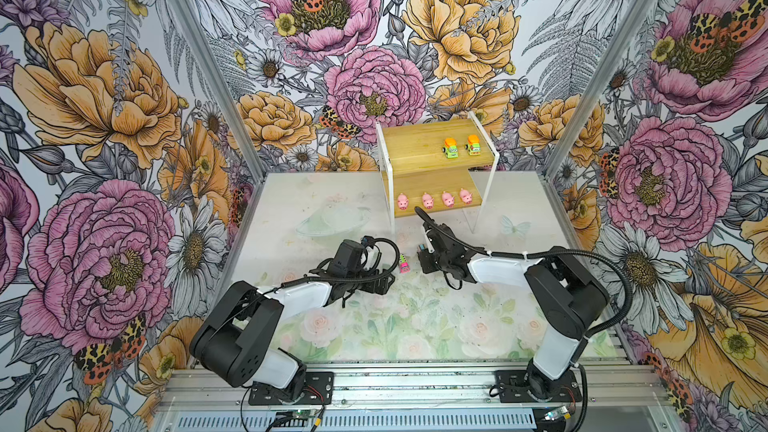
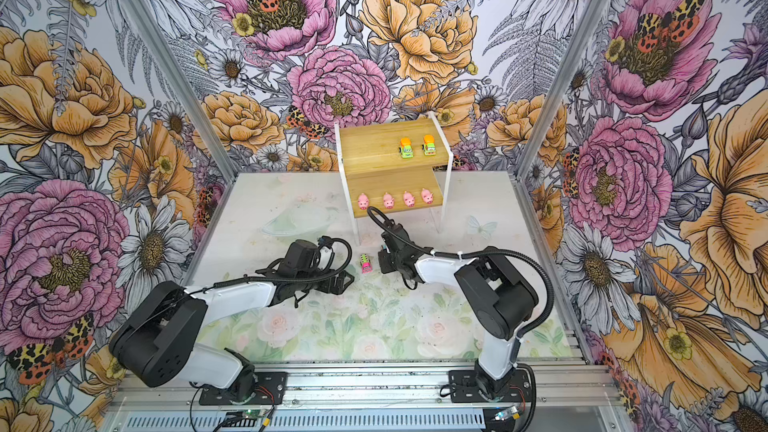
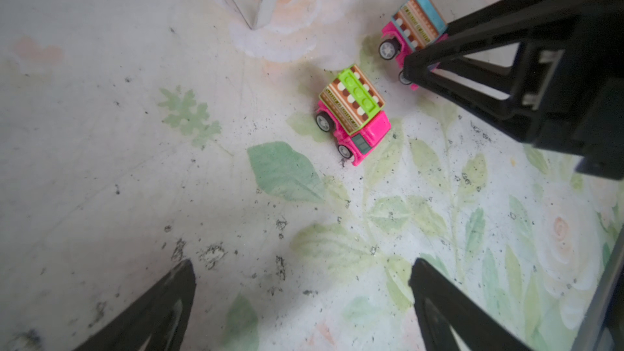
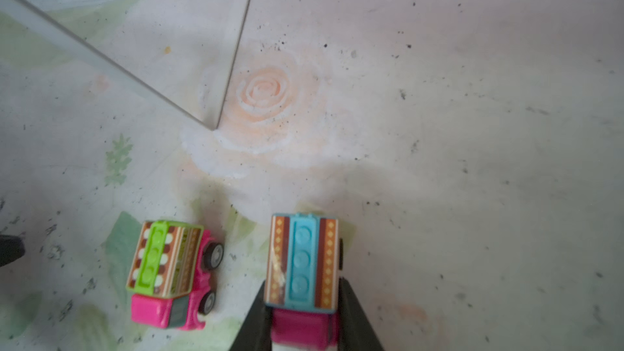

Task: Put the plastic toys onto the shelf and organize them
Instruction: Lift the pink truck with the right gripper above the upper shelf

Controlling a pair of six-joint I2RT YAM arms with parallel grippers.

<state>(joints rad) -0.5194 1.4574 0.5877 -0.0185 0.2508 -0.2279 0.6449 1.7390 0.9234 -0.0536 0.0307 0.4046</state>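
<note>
Truck, boxy pink plastic, studded blue top, sits pinched in right claw; left claw gapes.

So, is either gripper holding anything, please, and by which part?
The right gripper clamps the blue-topped pink truck by its sides at the cab end; the left gripper holds nothing.

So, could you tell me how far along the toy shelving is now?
Done: four pink pigs line the lower board of the shelf, and two green trucks sit on the upper one. In hand: the right end effector is shut on the blue-topped pink truck, which is lifted just off the table. Left: that truck and the green-topped pink truck near the open left end effector need shelving.
</note>
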